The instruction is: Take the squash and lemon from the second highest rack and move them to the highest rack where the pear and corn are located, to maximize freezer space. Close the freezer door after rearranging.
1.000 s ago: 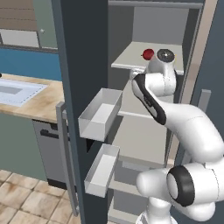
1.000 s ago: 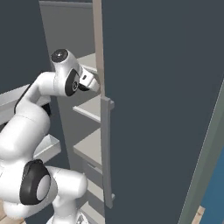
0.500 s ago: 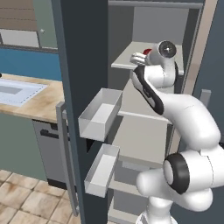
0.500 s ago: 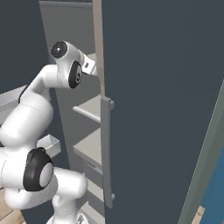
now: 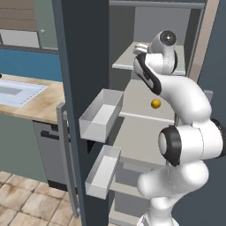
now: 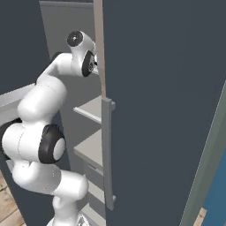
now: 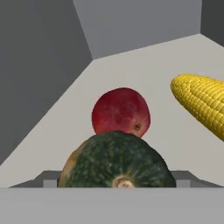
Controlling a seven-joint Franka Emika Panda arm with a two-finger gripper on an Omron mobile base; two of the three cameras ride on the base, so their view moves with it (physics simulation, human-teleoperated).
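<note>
One dark green squash (image 7: 117, 161) at bottom centre of the hand view, one red pear (image 7: 121, 111) just above it, one corn cob (image 7: 202, 103) at right. One lemon (image 5: 155, 103) and two open drawers (image 5: 101, 115) show in the left base view.

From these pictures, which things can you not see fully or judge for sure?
- squash: hand view, lower part cut off at the bottom; whether the end effector grips it is unclear.
- pear: hand view, bottom hidden behind the squash.
- corn: hand view, cut off by the right edge.
- lemon: left base view, too small for detail.
- top rack: left base view, contents hidden by the arm.
</note>
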